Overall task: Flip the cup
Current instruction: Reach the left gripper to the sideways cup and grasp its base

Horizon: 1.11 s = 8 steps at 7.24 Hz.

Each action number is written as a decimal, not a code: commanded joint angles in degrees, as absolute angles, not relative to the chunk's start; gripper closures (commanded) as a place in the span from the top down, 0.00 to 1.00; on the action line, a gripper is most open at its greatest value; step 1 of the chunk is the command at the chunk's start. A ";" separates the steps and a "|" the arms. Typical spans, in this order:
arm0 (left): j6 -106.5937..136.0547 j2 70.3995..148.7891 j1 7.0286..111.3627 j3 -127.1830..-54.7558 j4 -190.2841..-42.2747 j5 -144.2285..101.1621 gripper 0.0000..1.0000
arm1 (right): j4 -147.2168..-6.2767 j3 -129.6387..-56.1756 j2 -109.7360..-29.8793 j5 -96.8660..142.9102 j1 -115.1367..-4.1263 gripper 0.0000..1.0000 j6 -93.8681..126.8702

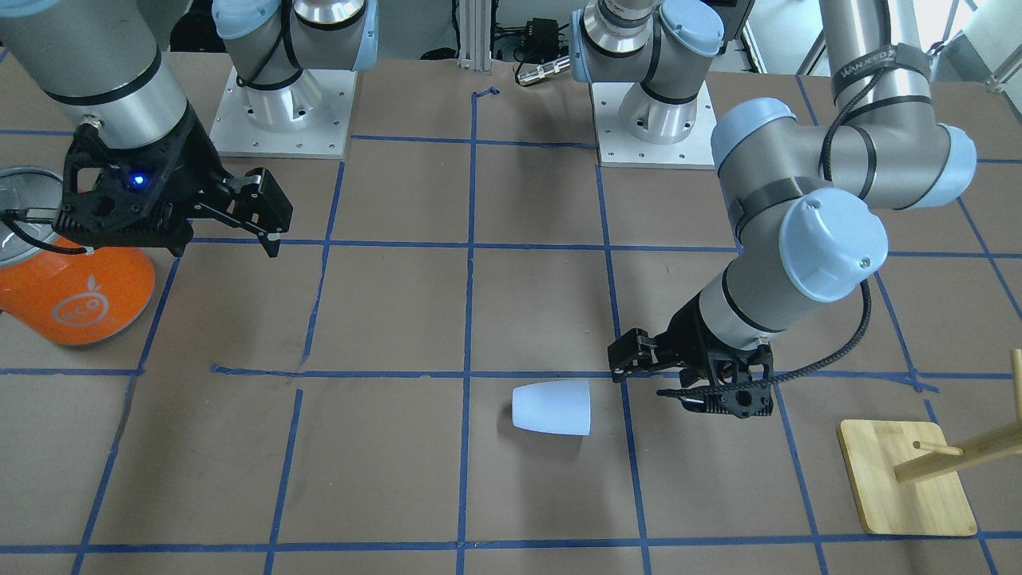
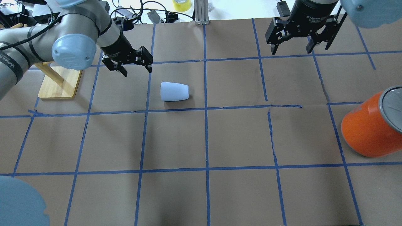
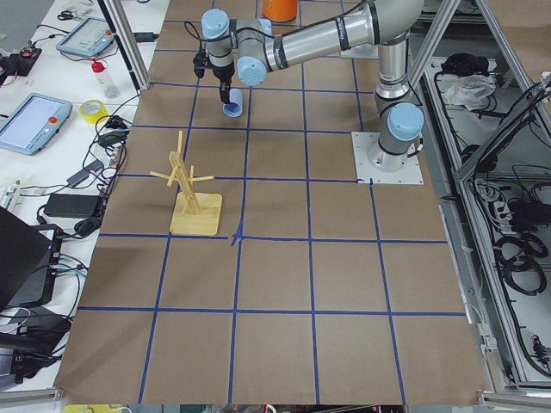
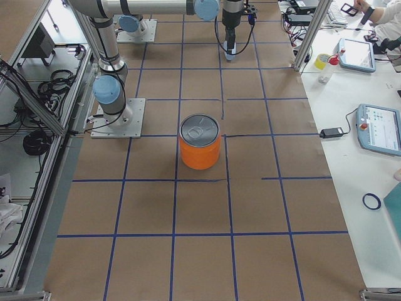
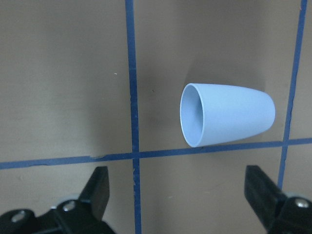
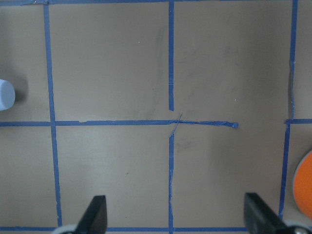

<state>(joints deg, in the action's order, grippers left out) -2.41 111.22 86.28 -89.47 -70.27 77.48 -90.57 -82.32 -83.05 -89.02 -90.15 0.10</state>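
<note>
The pale blue-grey cup lies on its side on the brown table, empty, with its wide rim towards my left arm. It also shows in the front view and the left wrist view. My left gripper is open and empty. It hovers just beyond the cup, at its rim end, without touching it. In the front view it sits just to the right of the cup. My right gripper is open and empty, far from the cup at the table's far right.
A large orange can with a silver top stands at the right edge. A wooden peg stand on a bamboo base stands left of my left gripper. Blue tape lines grid the table.
</note>
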 commanded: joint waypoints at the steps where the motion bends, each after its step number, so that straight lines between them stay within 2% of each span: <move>1: -2.81 114.86 84.38 -87.90 -70.14 72.36 1.00 | -90.44 -82.35 -82.97 -89.03 -90.18 1.00 -0.09; 5: -2.29 118.47 83.67 -90.08 -70.83 58.66 1.00 | -90.35 -82.44 -82.53 -89.21 -90.18 1.00 0.18; 7: -3.42 119.44 83.67 -95.07 -69.88 50.58 1.00 | -90.35 -82.35 -82.53 -89.03 -90.18 1.00 0.09; 8: -6.04 120.57 83.67 -95.62 -69.35 49.58 0.96 | -90.35 -82.44 -82.53 -89.12 -90.18 1.00 0.09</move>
